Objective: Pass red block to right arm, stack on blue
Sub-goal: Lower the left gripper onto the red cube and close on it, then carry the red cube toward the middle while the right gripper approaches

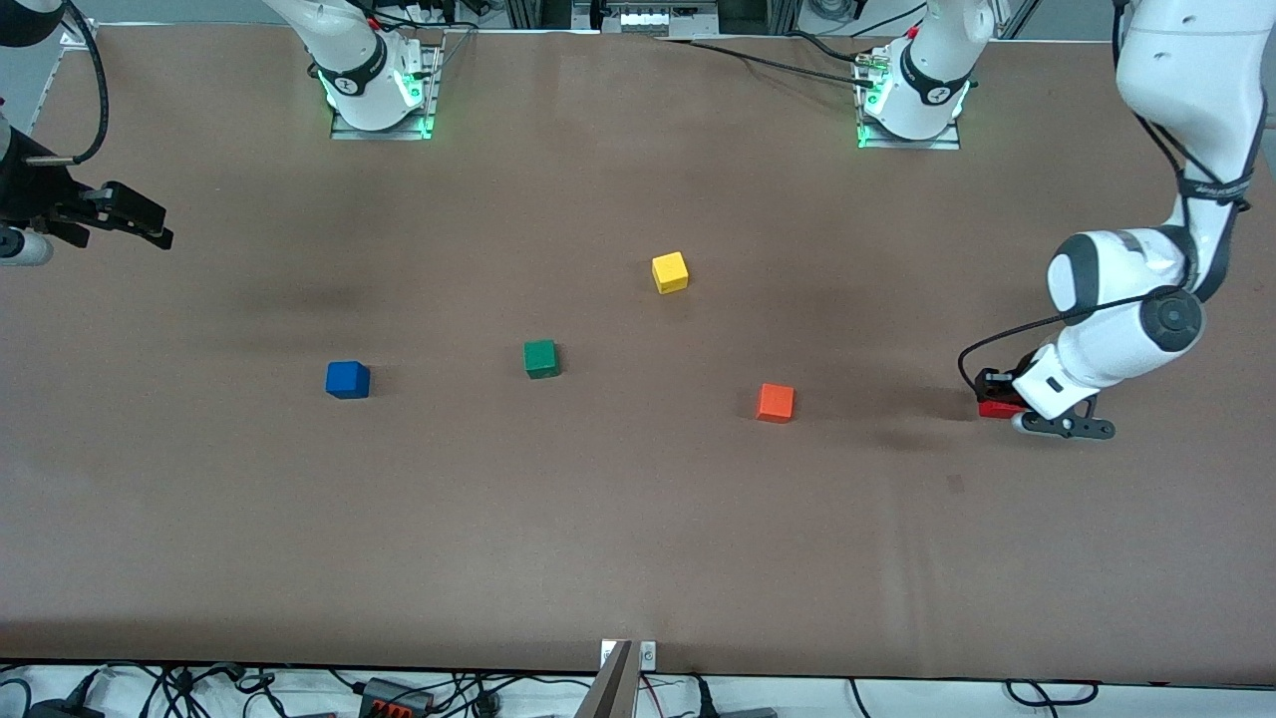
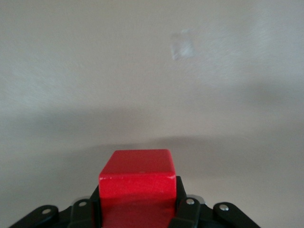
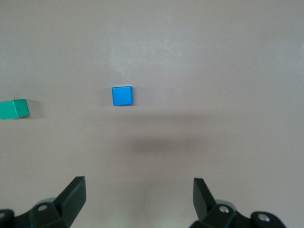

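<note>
Left tool [image 1: 1007,407] clamped on small red wooden cube [image 2: 137,183] low over brown surface [image 1: 638,519] at left arm's end. Right tool [image 3: 140,199] spread, waiting above blue cube [image 1: 347,379]. Next, likely: lift toward handover.

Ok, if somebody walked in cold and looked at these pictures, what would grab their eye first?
Probably the red block, clamped between the fingers of the left gripper low at the left arm's end of the table. Then the loose cubes: blue, green, yellow and orange. The right gripper waits open, up in the air, with the blue cube in its view.
</note>
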### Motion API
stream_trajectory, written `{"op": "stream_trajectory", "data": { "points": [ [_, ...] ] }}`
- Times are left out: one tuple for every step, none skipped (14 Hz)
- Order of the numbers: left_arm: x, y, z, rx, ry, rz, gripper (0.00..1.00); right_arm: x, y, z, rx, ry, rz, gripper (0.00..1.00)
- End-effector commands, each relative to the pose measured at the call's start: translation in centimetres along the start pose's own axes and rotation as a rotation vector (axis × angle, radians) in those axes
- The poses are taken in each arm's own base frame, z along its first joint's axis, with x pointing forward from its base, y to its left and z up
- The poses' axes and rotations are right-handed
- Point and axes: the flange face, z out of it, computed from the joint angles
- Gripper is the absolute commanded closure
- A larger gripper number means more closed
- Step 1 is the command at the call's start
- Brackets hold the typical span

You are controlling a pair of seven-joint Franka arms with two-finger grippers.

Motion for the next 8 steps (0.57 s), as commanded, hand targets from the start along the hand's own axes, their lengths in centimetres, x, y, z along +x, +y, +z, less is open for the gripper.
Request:
{"op": "stream_trajectory", "data": {
  "points": [
    [1.3,1.0,-6.0,0.006,-0.012,0.133,0.72,-0.1,-2.5,0.6,0.063,-0.021,-0.039,0.00],
    [1.4,1.3,-7.5,0.003,-0.021,0.188,0.72,0.1,-3.4,0.8,0.122,-0.023,-0.040,0.00],
    [1.7,1.7,-9.3,-0.009,-0.030,0.244,0.72,0.5,-4.3,1.9,0.178,-0.049,-0.039,0.00],
    [2.1,2.5,-11.1,-0.021,-0.049,0.287,0.72,0.8,-5.8,2.6,0.236,-0.070,-0.051,0.00],
    [2.4,2.6,-12.7,-0.035,-0.081,0.319,0.72,1.3,-6.9,3.4,0.286,-0.086,-0.055,0.00],
    [2.5,2.6,-13.9,-0.048,-0.101,0.337,0.72,1.7,-8.3,4.3,0.342,-0.106,-0.060,0.00],
    [2.4,2.9,-14.5,-0.077,-0.111,0.363,0.73,2.1,-9.5,5.3,0.410,-0.130,-0.061,0.00],
    [2.2,3.2,-14.8,-0.114,-0.108,0.404,0.74,2.5,-10.3,6.3,0.482,-0.148,-0.084,0.00]
  ]
}}
